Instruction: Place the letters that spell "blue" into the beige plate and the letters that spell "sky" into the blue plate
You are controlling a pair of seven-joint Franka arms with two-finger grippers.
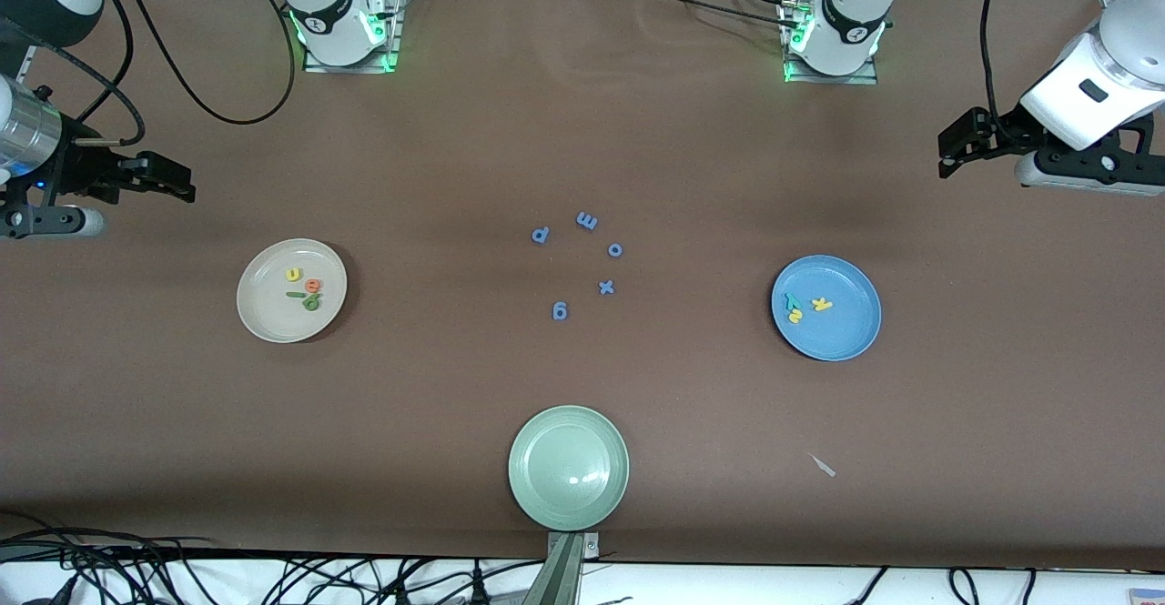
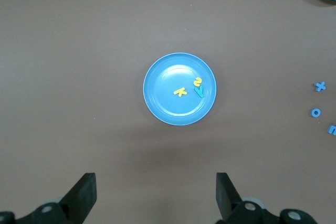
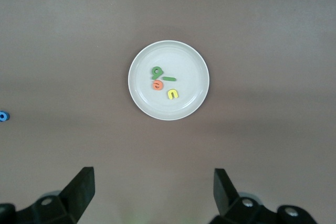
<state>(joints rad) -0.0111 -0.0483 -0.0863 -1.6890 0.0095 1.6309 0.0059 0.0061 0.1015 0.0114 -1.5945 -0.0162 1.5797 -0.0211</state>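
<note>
On the counter [image 1: 582,132] from the front: "blue" letters [image 1: 303,288] in the beige plate [image 1: 264,314], "sky" letters [image 1: 805,307] in the blue plate [image 1: 851,332]; light, soft foam, best pinched by the edges. Blue letters [image 1: 582,264] lie between, green plate [image 1: 569,505] at six o'clock of them.

Left wrist: left claw [image 2: 155,195] spread, empty, over bare counter beside the blue plate.

Right wrist: right claw [image 3: 152,192] spread, waiting by the beige plate.

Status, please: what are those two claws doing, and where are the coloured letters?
Left gripper, right gripper open, empty. Four foam letters in beige plate; three in blue plate. Nothing blocking.
</note>
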